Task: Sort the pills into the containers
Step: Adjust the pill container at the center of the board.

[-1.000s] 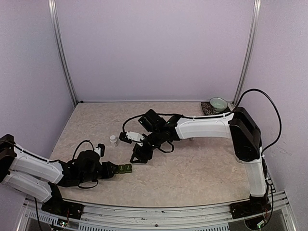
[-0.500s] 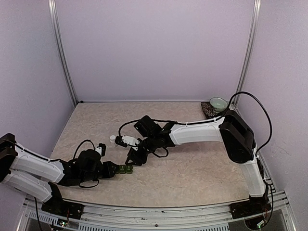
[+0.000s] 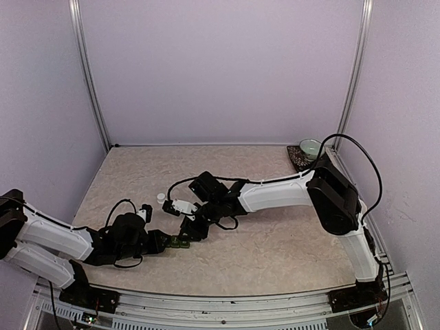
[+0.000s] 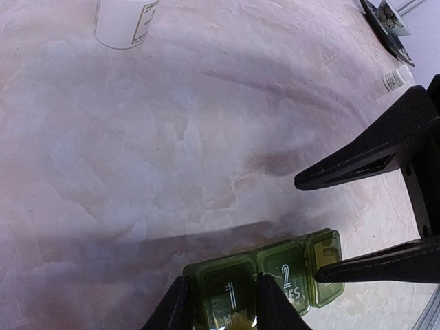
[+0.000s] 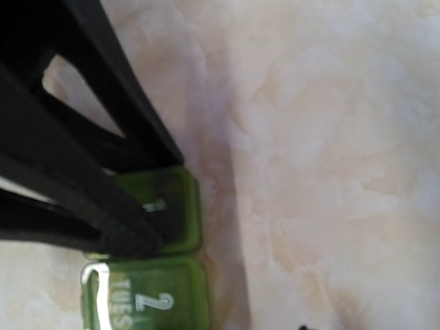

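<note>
Grippers meet at the green containers.
Left gripper clamps one end; right gripper, jaws apart, touches the far lid. Probably light, stiff, slippery: grip the sides.

On my overhead feed I see a small white bottle standing upright on the beige marbled table, left of centre. Well apart from it, in the back right corner, a pale green bowl sits on a dark saucer. Lilac walls enclose the table, with metal posts at the back corners.
</note>
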Controlling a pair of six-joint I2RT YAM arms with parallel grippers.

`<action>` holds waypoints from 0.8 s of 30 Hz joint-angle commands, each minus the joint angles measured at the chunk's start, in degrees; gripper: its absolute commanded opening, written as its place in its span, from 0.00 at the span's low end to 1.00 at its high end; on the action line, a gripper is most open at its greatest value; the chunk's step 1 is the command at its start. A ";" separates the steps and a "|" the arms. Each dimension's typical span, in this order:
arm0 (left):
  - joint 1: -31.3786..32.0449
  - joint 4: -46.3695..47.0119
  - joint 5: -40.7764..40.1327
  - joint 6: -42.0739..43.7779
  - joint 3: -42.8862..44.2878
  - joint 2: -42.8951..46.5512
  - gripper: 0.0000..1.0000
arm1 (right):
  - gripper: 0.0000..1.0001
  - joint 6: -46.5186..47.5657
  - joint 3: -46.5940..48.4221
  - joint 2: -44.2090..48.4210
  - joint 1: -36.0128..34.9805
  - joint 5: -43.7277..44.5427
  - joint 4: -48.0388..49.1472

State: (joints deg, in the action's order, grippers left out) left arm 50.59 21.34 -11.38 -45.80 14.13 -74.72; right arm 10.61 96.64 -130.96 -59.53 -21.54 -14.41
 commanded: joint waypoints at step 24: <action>0.30 -3.20 0.55 0.62 0.02 0.00 0.32 | 0.46 4.18 -14.69 -5.41 -1.07 3.50 10.49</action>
State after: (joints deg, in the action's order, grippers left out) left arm 50.61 21.39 -11.40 -45.82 14.15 -74.52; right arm 12.60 86.21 -129.49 -60.53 -20.75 3.07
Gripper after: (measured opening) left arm 0.317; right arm 0.460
